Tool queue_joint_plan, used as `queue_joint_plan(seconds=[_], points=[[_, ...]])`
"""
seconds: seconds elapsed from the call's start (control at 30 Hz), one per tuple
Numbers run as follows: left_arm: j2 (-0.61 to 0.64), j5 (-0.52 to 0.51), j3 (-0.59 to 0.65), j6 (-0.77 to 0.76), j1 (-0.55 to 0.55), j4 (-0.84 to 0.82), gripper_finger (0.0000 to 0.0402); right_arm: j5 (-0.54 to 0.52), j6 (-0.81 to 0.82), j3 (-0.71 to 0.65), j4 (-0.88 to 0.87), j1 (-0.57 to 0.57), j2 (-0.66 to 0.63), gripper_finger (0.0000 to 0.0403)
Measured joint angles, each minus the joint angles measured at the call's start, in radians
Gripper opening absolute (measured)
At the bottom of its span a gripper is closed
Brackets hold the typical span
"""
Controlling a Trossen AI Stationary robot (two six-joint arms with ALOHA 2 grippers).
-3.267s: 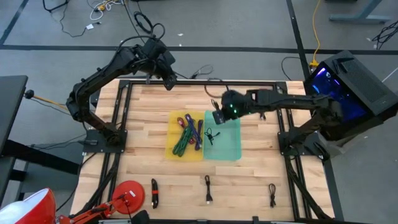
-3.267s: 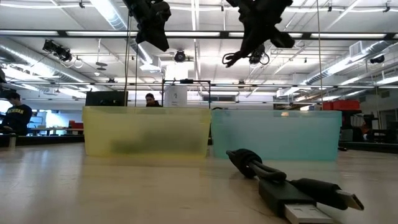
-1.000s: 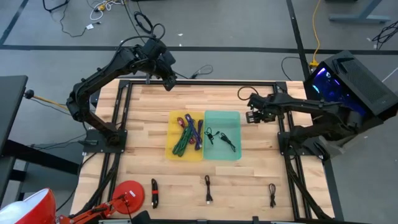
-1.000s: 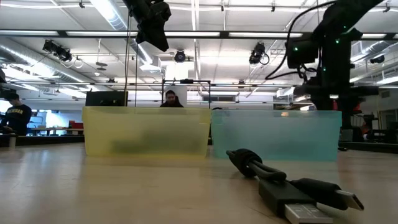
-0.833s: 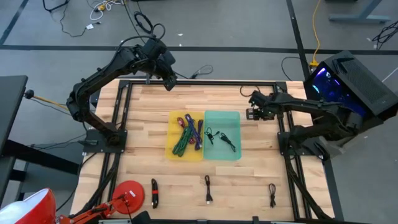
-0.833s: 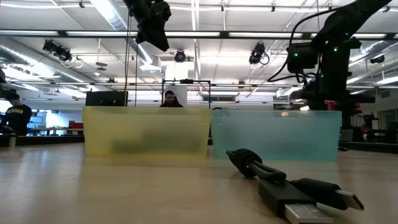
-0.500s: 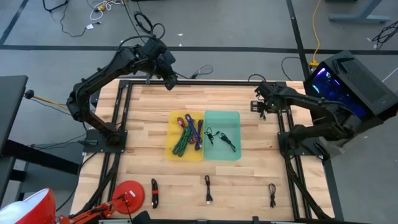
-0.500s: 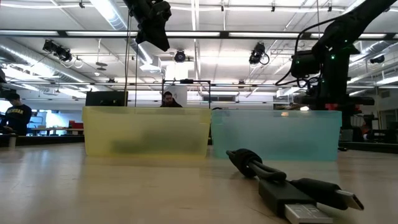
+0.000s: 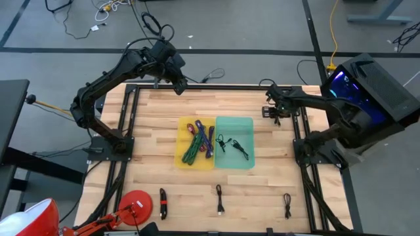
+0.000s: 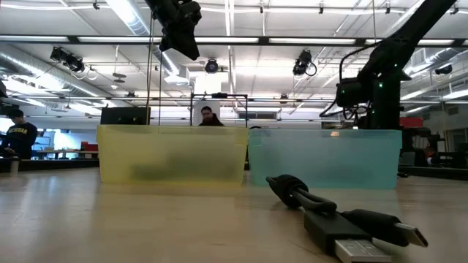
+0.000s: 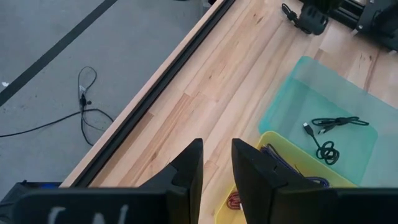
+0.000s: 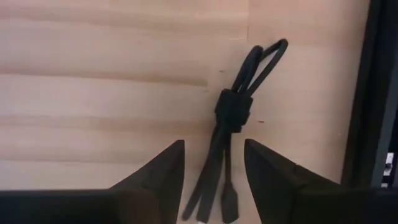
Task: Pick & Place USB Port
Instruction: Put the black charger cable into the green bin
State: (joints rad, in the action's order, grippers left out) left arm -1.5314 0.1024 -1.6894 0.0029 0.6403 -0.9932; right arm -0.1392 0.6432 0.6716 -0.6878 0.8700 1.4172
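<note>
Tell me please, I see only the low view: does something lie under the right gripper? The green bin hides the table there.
Observer: Yes. The right wrist view shows a tied black cable bundle lying on the table, directly below the right gripper.
Operator: Are its fingers closed on the bundle?
Observer: No. They stand open, one on each side of it, and the bundle lies flat on the wood.
Operator: What is inside the green bin?
Observer: In the high view, the green bin holds two black cables. The left gripper hangs empty over the table's far edge.
</note>
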Motion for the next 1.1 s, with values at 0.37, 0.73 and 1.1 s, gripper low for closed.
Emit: queue_joint_plan(seconds=[0.37, 0.73, 1.1], points=[[0.0, 0.0, 0.0, 0.0, 0.0, 0.001, 0.0089, 0.06, -0.047, 0.006, 0.046, 0.004, 0.092, 0.0026], [0.0, -0.001, 0.0, 0.004, 0.0, 0.001, 0.0089, 0.081, -0.153, 0.229, -0.248, -0.035, -0.039, 0.0004], [0.0, -0.003, 0.0, 0.009, 0.0, 0.001, 0.0089, 0.148, 0.037, 0.523, -0.398, -0.373, -0.217, 0.0001]])
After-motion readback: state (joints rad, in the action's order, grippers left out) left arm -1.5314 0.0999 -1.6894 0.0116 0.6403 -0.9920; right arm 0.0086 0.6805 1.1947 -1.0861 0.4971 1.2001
